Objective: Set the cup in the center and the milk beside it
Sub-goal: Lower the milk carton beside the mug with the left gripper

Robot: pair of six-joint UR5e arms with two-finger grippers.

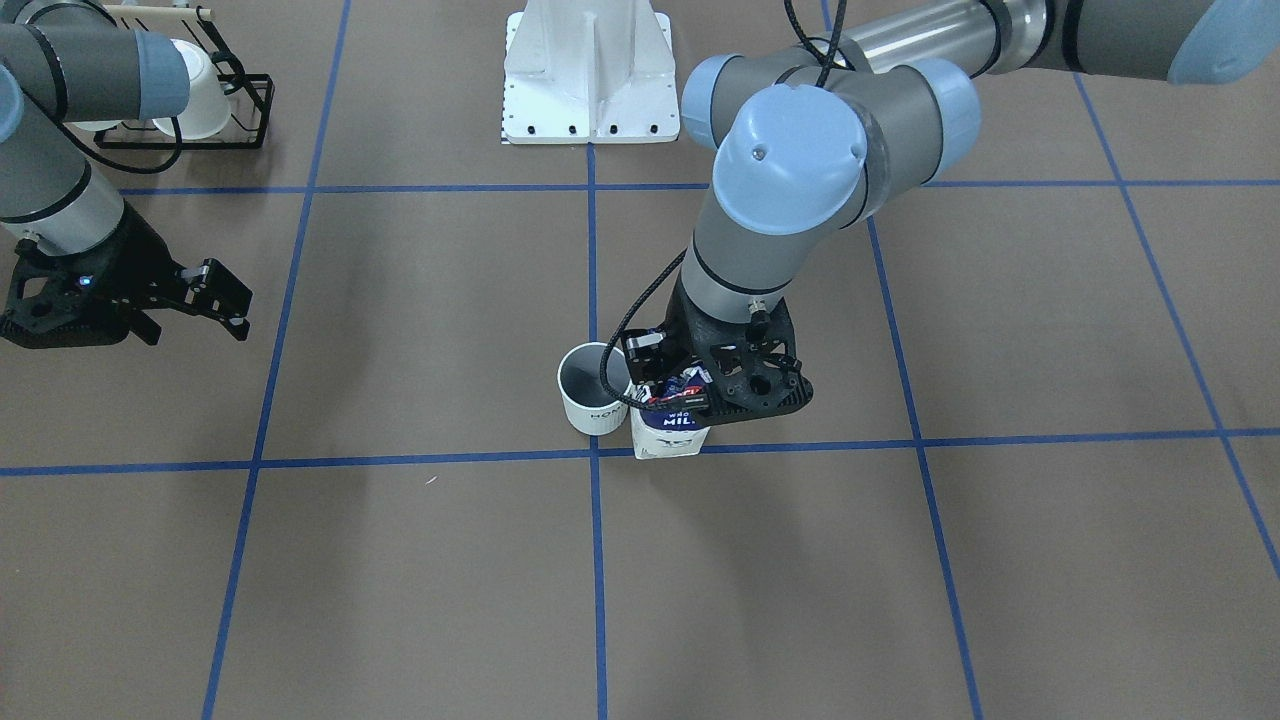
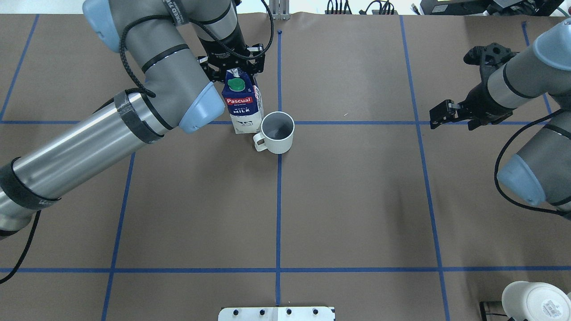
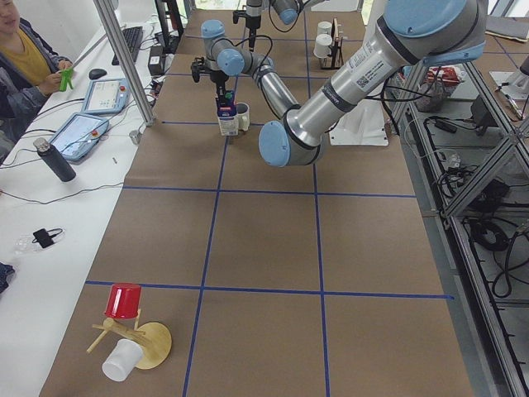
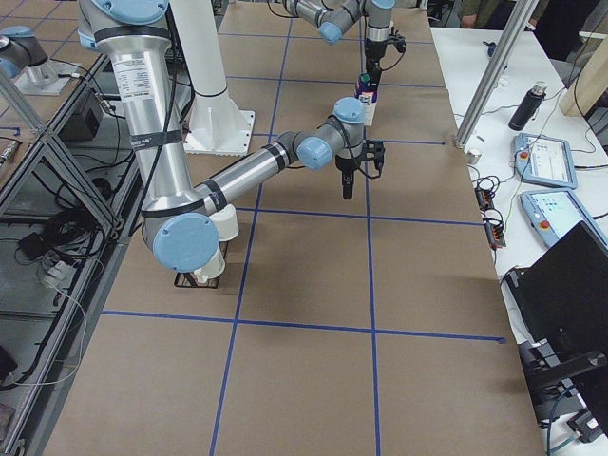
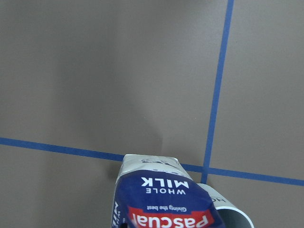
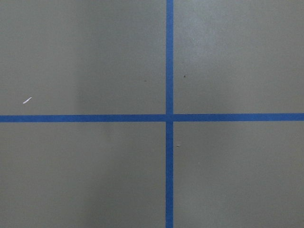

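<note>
The white cup (image 2: 277, 129) with its dark grey inside stands upright at the crossing of the blue tape lines, handle towards the robot's left; it also shows in the front view (image 1: 592, 385). The blue-and-white milk carton (image 2: 243, 107) with a green cap is held upright just above the table right beside it on the robot's left, almost touching. It also shows in the front view (image 1: 668, 440) and the left wrist view (image 5: 161, 199). My left gripper (image 2: 235, 73) is shut on the milk's top from above. My right gripper (image 2: 439, 115) is open and empty, far off to the right above the table.
A black wire rack with two other white mugs (image 1: 195, 100) stands near the robot's right side; one mug shows in the overhead view (image 2: 535, 301). The white robot base (image 1: 590, 75) is at the near middle. A red cup on a wooden stand (image 3: 124, 302) sits at the left end.
</note>
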